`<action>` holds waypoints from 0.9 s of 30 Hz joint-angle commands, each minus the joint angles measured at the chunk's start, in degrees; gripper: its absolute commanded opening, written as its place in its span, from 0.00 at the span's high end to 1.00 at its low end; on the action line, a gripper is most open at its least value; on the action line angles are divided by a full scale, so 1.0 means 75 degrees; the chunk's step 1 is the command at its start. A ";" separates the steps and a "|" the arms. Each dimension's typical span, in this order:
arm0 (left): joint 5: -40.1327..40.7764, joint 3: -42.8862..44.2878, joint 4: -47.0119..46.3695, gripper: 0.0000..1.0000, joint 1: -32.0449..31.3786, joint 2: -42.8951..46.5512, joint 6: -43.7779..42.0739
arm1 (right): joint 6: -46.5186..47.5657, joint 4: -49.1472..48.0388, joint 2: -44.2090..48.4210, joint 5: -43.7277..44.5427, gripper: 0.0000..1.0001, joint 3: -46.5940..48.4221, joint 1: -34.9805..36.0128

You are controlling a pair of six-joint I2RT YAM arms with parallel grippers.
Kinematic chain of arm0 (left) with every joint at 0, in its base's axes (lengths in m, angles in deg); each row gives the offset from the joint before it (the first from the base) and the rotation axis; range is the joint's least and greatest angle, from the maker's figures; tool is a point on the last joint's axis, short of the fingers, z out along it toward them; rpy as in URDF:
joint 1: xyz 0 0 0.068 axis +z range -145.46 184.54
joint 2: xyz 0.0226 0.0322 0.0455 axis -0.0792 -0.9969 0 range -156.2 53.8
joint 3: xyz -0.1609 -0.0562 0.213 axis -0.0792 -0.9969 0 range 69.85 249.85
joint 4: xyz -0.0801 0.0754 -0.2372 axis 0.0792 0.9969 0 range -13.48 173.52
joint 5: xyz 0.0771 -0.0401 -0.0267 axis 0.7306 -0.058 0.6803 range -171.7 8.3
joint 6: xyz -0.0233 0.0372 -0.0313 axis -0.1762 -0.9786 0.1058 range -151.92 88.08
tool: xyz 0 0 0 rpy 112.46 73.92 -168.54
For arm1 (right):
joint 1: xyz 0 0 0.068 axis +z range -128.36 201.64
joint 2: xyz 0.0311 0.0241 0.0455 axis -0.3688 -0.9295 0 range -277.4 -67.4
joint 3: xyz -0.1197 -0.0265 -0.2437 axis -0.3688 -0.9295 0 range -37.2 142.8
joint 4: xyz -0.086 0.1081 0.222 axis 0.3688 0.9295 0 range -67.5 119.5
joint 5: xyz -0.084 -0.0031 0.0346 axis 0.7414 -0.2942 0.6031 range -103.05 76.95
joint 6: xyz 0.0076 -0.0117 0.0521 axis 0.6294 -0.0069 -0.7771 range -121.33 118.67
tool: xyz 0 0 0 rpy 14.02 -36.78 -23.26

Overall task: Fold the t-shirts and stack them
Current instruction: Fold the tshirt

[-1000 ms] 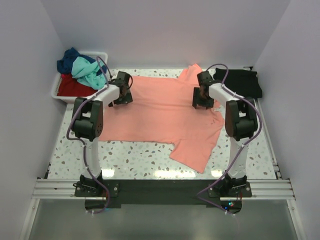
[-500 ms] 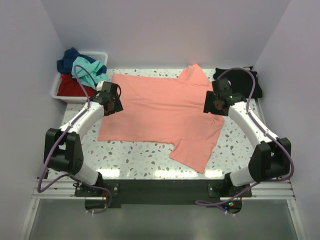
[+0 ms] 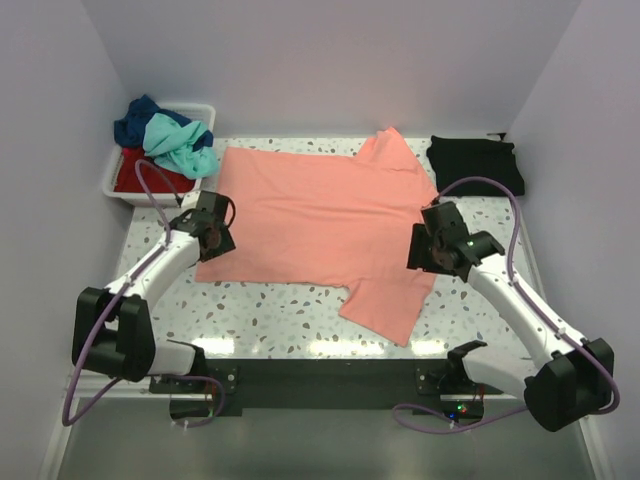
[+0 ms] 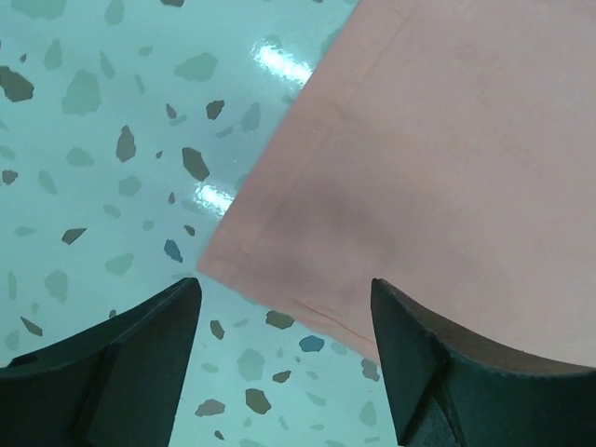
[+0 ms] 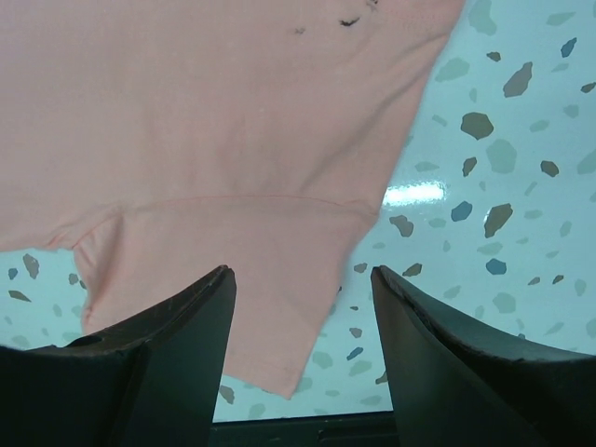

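**Salmon-pink jersey cloth, one shirt spread flat: handling entry**

1. Plain salmon-pink short-sleeved t-shirt (image 3: 320,215). It lies open on the glossy speckled terrazzo table top (image 3: 270,312), hem to the left, one sleeve pointing at the arm bases and the other at the far wall. We judge it light, thin and limp. It will sag once lifted, will hold no crease unaided, and should slide readily on the glossy surface. Nothing about it is fragile.

2. Left gripper (image 3: 214,226). It hovers over the near hem corner. In its wrist view the fingers stand apart with nothing between them, and the stitched corner lies just ahead.

3. Right gripper (image 3: 430,250). It sits above the seam where the near sleeve joins the body. Its fingers are likewise spread and empty.

4. Where to hold. We would pinch at the hem corner and at the sleeve seam, since the doubled stitching there gives the pads more to bite. A pinch in mid-panel would likely gather one loose layer and wrinkle it. We expect both ends must rise together or the cloth will skew.

5. Folded black t-shirt (image 3: 476,163). It rests at the far right corner of the table, apart from the pink one.

6. White plastic bin (image 3: 112,182), far left. It holds a teal shirt (image 3: 175,140), a navy blue shirt (image 3: 133,122) and a red shirt (image 3: 140,175), heaped and unfolded.
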 commanded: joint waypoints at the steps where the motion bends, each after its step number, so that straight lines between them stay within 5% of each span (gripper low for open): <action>1: 0.0392 -0.0316 0.0365 0.25 0.0051 0.0201 0.0847 | -0.0080 -0.0106 0.0042 -0.0302 0.36 -0.0356 0.0113; 6: 0.0263 -0.0925 0.0155 0.44 0.0063 0.0400 0.1480 | -0.0337 -0.0363 0.0451 -0.0501 0.37 -0.1163 0.0172; 27: 0.0497 -0.1699 -0.0549 0.44 0.0496 0.0107 0.2008 | -0.0784 -0.0681 0.0709 -0.0501 0.37 -0.1599 0.0359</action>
